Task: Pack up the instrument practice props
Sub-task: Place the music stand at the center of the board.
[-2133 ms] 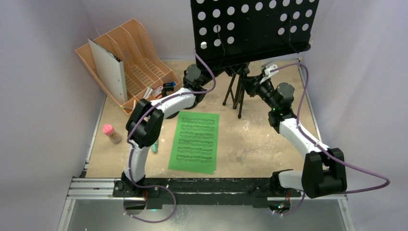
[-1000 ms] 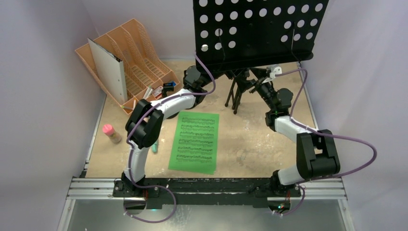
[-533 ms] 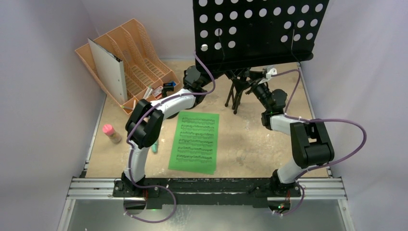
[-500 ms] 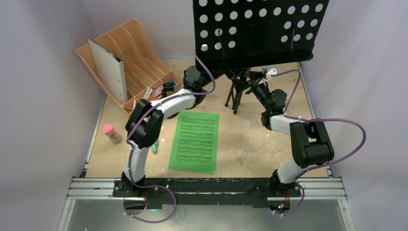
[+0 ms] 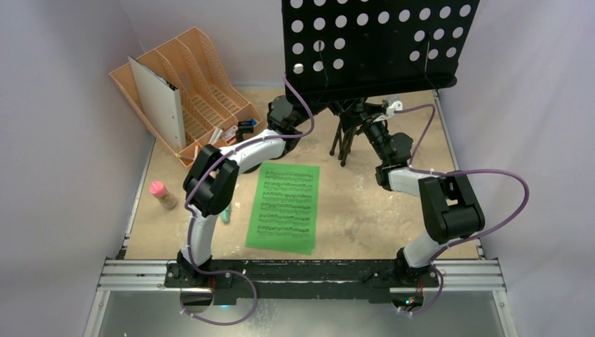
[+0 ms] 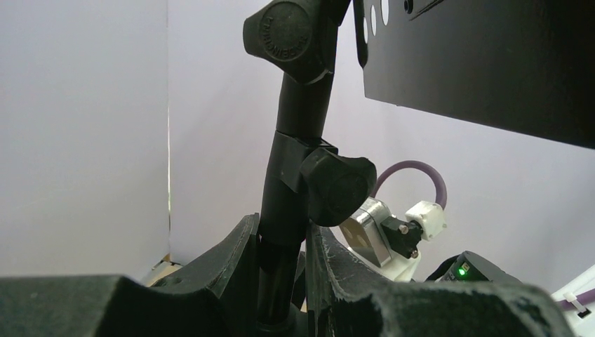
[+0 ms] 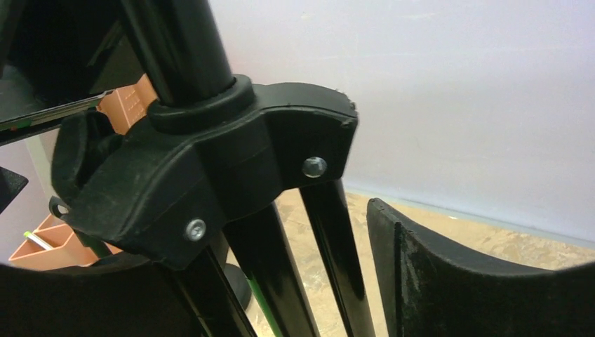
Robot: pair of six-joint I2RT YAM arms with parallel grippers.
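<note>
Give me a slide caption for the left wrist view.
Left gripper clamped on the tripod pole below its locking knob.

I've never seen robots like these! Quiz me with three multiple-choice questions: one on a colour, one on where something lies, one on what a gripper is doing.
1. What colour is the slotted file rack?
A. Orange
B. Blue
C. White

2. Where does the green music sheet lie?
A. Inside the file rack
B. Flat on the table
C. Leaning against the file rack

3. What is the left gripper doing?
A. Hanging open above the sheet
B. Resting open on the table
C. Clamped on the tripod pole

Answers: 1 A, its walls are orange; 2 B, the top view shows it lying flat; 3 C, its fingers press the pole from both sides.
</note>
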